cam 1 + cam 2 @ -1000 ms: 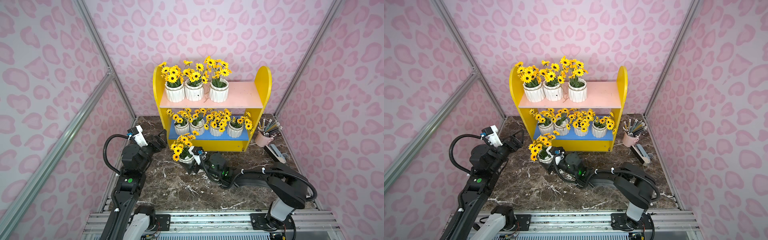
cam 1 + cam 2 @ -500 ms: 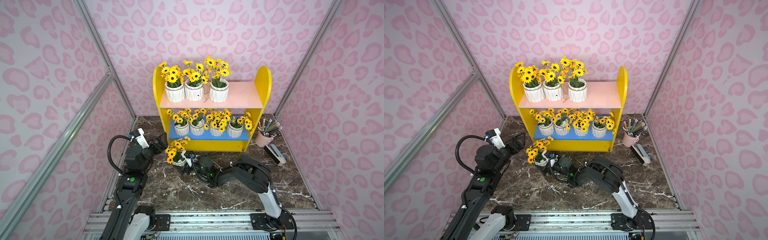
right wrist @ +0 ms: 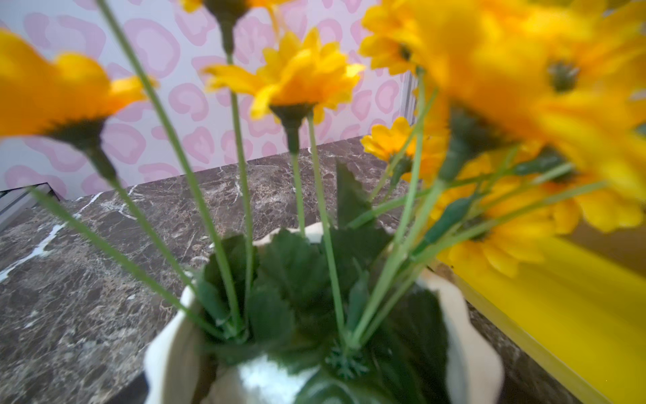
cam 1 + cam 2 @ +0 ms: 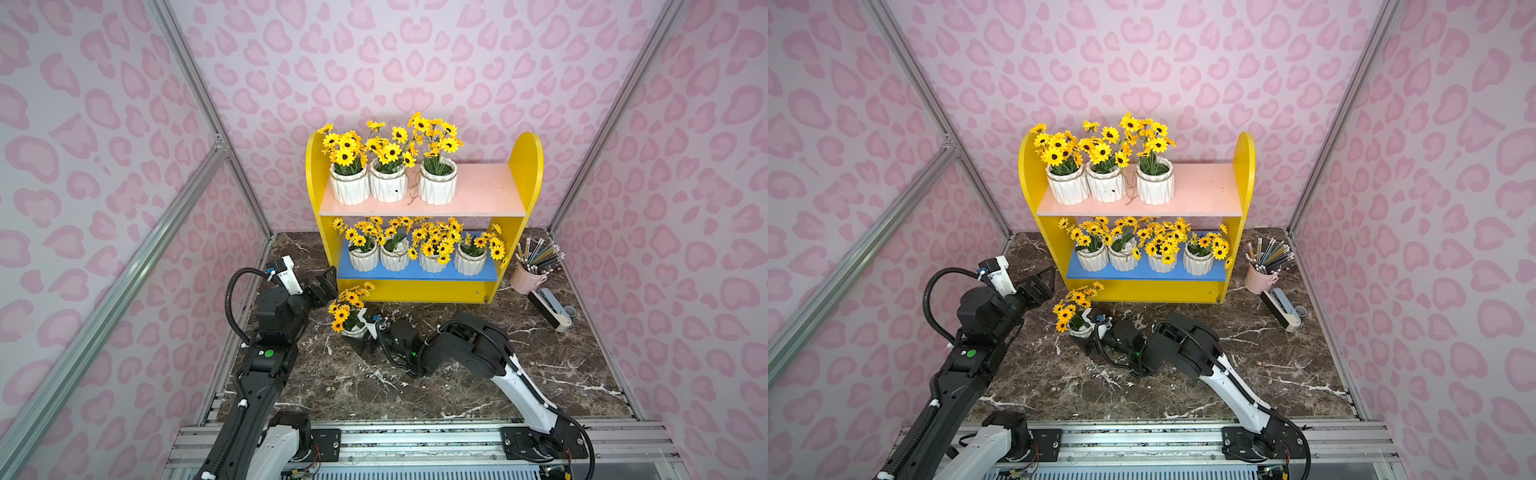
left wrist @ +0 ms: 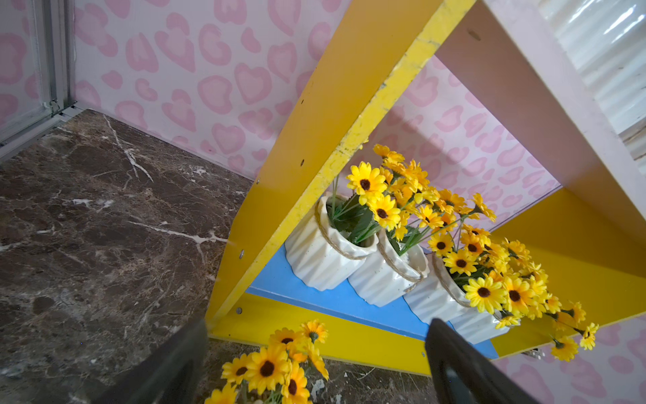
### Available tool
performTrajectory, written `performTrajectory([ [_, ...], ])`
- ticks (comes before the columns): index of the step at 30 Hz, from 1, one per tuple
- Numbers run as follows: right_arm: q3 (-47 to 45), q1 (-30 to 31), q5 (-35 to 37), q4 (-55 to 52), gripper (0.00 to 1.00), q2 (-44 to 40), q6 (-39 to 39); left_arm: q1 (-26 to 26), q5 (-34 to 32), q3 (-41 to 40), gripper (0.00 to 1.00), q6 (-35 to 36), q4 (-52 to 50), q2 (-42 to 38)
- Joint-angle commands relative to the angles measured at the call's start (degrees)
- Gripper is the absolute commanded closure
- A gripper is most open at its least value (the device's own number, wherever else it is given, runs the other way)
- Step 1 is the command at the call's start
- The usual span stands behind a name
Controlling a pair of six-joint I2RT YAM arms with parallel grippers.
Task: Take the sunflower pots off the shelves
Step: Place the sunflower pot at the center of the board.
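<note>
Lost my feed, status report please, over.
Left gripper open, empty, close by. Right gripper shut on one sunflower pot, before the shelves. Seven more pots on them.

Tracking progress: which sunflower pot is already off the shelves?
The pot in the right gripper, down by the marble table in front of the shelves. The others stand on boards: three on the pink board, four on the blue board.

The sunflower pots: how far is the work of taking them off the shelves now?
Done: one pot is off the boards. In hand: the right tool grips it low over the marble table, before the shelves; not yet released. Left: three pots on the pink board, four pots on the blue board. The left tool is open, empty.
</note>
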Motion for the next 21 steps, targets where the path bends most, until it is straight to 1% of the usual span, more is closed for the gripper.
performTrajectory([
  [1,1.19,0.11,-0.50,1.38,1.00,2.34,1.19,0.17,0.70,-0.13,0.01,1.37,3.14,0.25],
  [2,1.45,0.10,-0.37,1.12,1.00,2.74,1.18,0.19,0.90,-0.05,0.01,1.53,3.15,0.30],
  [3,1.67,0.11,-0.28,0.61,0.95,3.07,1.18,0.19,1.13,0.00,0.01,1.66,3.10,0.43],
  [4,1.99,0.13,-0.19,-0.44,0.79,3.16,1.18,0.17,1.47,0.12,0.02,1.67,3.28,0.66],
  [5,2.43,0.07,-0.18,-1.94,0.60,3.08,1.27,0.24,1.85,0.22,0.02,1.68,3.27,0.87],
  [6,2.94,0.11,-0.14,-3.71,0.45,2.87,1.40,0.18,2.17,0.29,0.03,1.68,3.37,1.07],
  [7,3.43,0.15,0.19,-5.81,0.20,2.35,1.40,0.19,2.44,0.46,0.03,1.70,3.44,1.31],
  [8,3.78,0.30,0.40,-7.15,0.02,1.87,1.28,0.19,2.91,0.56,0.03,1.72,3.55,1.49],
  [10,3.34,0.18,0.91,-7.16,0.01,0.95,1.43,0.23,3.78,0.70,0.03,1.68,3.76,1.67],
  [14,3.41,-0.48,-0.48,-8.69,0.02,-0.17,1.95,0.21,4.32,0.77,0.03,1.41,3.96,1.59],
  [21,-0.02,-0.58,-0.51,-7.86,0.01,-4.22,0.81,0.27,4.85,2.04,0.03,1.94,3.16,1.22],
])
